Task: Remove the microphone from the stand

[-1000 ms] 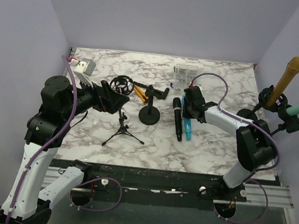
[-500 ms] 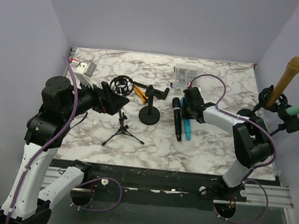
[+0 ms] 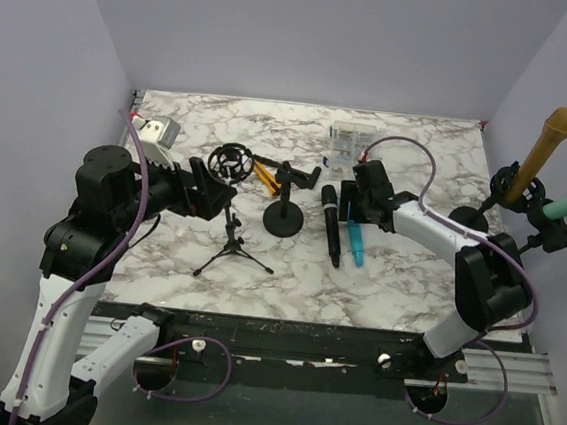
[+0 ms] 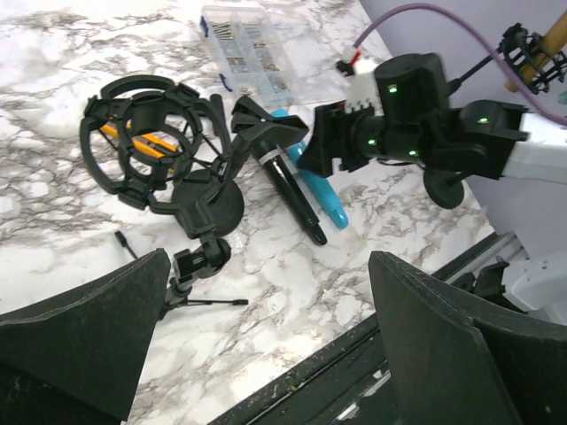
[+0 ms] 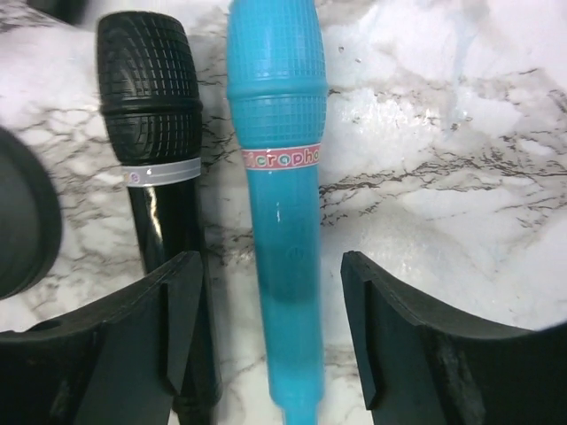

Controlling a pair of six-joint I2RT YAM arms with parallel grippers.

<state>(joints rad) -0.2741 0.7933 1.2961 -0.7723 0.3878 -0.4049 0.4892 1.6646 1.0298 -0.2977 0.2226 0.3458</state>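
Blue mic [image 5: 282, 177] lies flat on the table [image 3: 420, 155], just right of a black mic [image 5: 151, 106] and clear of the empty stand [image 3: 283, 218]. Right jaws spread astride it, not gripping. Left jaws spread wide, empty. Removal appears complete.

On the marble table [image 3: 407, 285] lay a black microphone [image 3: 332, 222] beside a blue microphone [image 3: 357, 245]. A round-based stand [image 3: 283, 218] stood at their nine o'clock.
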